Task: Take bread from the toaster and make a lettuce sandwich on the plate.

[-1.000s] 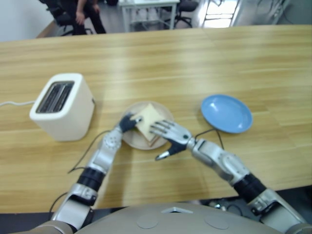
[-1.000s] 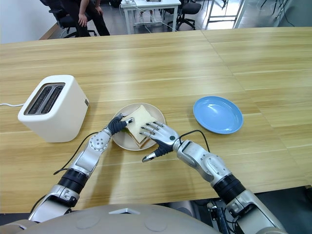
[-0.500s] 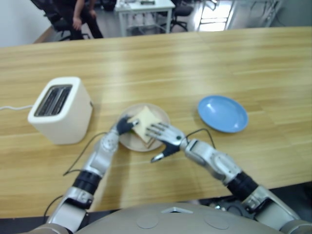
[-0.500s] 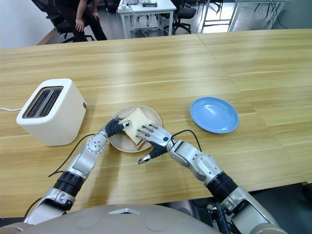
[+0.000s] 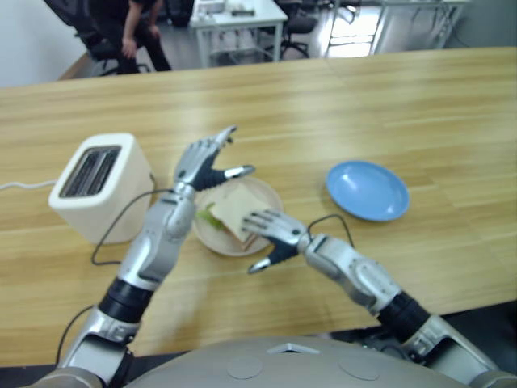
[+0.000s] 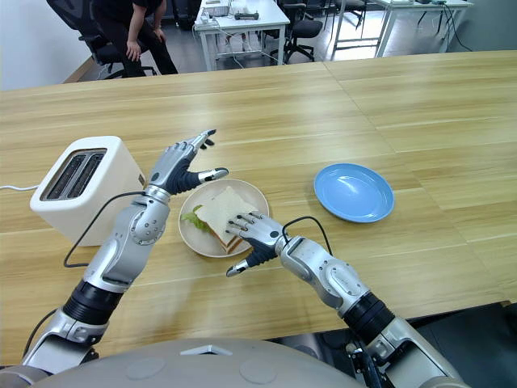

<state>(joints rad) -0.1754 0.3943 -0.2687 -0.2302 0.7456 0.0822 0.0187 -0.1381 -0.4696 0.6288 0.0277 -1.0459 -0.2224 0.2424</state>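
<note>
A lettuce sandwich [image 6: 219,217] lies on the beige plate [image 6: 251,194] in the middle of the table, with green lettuce [image 6: 192,218] poking out at its left side. My right hand [image 6: 252,235] rests flat with spread fingers on the sandwich's near right corner. My left hand [image 6: 178,165] hangs open in the air above the plate's far left rim, touching nothing. The white toaster [image 6: 74,187] stands to the left, and its slots look dark.
A blue plate [image 6: 353,191] with nothing on it sits to the right of the beige plate. The toaster's white cord [image 6: 10,187] runs off the left edge. Black cables trail from both wrists across the wooden table [image 6: 323,105].
My left hand has let go of the sandwich's left edge and risen up and back, with its fingers spread. The right hand stays on the sandwich. The camera has shifted slightly.
</note>
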